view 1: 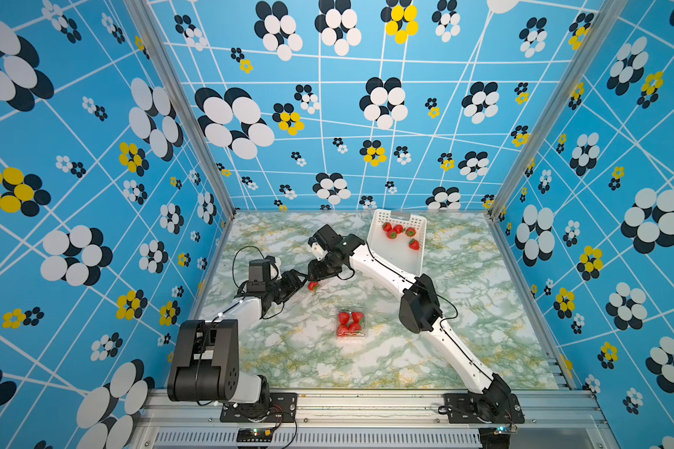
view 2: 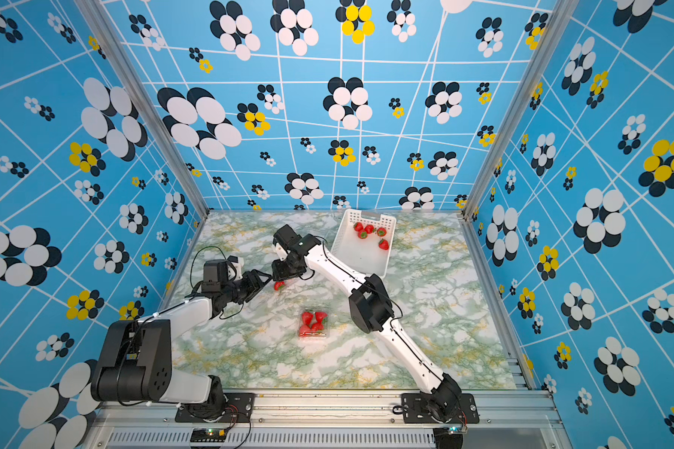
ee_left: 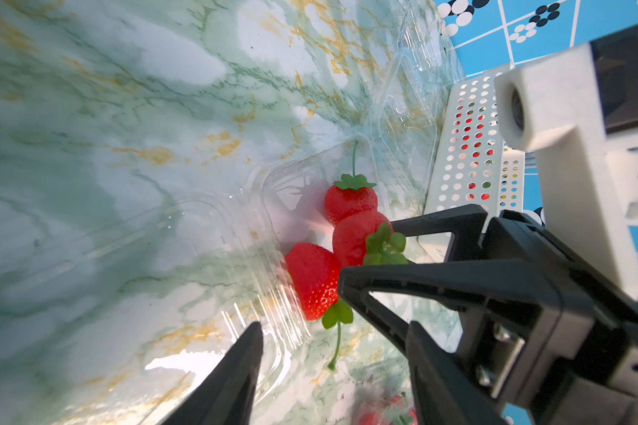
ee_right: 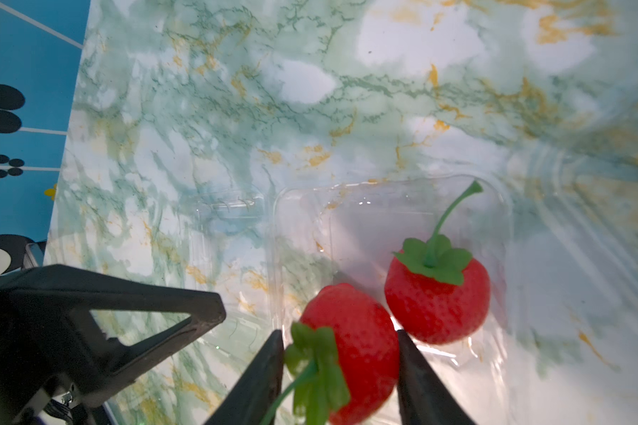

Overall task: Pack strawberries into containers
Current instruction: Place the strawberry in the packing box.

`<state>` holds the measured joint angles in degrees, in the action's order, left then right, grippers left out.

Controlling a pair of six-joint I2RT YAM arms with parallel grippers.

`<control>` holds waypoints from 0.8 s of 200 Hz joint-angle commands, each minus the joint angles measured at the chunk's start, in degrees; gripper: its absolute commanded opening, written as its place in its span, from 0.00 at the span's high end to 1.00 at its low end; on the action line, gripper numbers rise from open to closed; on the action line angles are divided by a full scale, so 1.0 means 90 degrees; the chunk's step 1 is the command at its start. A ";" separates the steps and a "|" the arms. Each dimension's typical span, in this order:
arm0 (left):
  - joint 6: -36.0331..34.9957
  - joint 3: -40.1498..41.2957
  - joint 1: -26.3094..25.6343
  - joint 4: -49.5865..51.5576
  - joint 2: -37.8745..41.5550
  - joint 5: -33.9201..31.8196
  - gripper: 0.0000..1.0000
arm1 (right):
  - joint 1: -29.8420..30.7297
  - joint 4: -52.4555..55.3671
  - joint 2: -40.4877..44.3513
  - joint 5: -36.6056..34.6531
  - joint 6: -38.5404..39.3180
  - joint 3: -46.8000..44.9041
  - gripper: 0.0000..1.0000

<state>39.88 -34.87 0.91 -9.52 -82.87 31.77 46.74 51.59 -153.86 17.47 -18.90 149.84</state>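
right gripper (ee_right: 339, 333): strawberry (ee_right: 350, 320) flanked by jaws; grip cannot be told
left gripper (ee_left: 334, 325): jaws spread
container (ee_right: 501, 206): two more held inside

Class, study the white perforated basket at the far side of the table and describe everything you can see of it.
The white perforated basket is a rectangular, plastic-looking tray with low walls pierced by rows of round holes. It stands upright on the marbled table, just right of centre, near the back wall, slightly askew. Five strawberries lie loose in its far half; its near half is bare. The right arm overlaps its near corner in both top views.
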 commanded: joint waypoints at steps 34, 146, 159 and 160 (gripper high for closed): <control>0.0071 0.0088 0.0055 -0.0090 0.0011 0.0092 0.37 | -0.0018 -0.0017 -0.0005 0.0044 0.0039 0.0152 0.47; 0.0105 0.0178 0.0276 0.0118 0.0507 0.0057 0.37 | -0.0047 -0.0399 0.0679 0.0091 0.0253 -0.0472 0.35; 0.0106 0.0165 0.0271 0.0127 0.0516 0.0066 0.37 | -0.0048 -0.0391 0.0707 0.0072 0.0282 -0.0471 0.35; 0.0103 0.0164 0.0271 0.0129 0.0516 0.0070 0.37 | -0.0047 -0.0391 0.0713 0.0066 0.0288 -0.0474 0.35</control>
<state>40.91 -34.00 3.03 -9.17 -79.35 31.75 46.70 48.97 -151.48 17.50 -17.78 145.95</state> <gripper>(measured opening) 0.633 0.650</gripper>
